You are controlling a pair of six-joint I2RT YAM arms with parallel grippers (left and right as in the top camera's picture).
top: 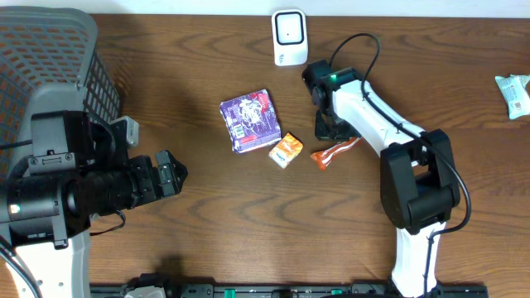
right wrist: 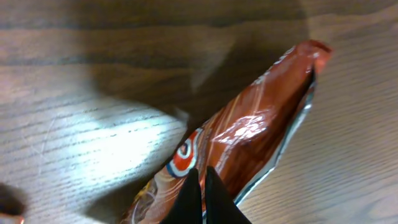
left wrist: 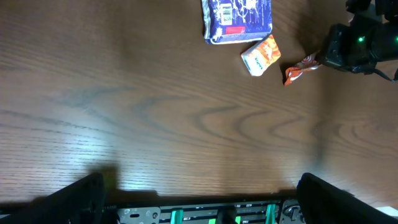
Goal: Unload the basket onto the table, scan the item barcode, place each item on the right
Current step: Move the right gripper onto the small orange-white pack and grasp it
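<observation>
A red-orange foil snack packet (top: 335,153) (left wrist: 300,67) lies at mid-table, just right of a small orange sachet (top: 286,151) and a purple packet (top: 251,122). My right gripper (top: 341,136) (right wrist: 202,177) is down at the snack packet (right wrist: 249,124). Its black fingers are pressed together over the wrapper beside its silver seam, and they appear to pinch it. The white scanner (top: 290,37) stands at the table's far edge, above the packet. My left gripper (top: 174,174) (left wrist: 202,205) hovers wide open at the left, well clear of the items, holding nothing.
A grey mesh basket (top: 50,58) fills the far left corner. A pale green packet (top: 515,93) lies at the right edge. The right arm's cable loops near the scanner. Bare wood stretches between the left gripper and the items.
</observation>
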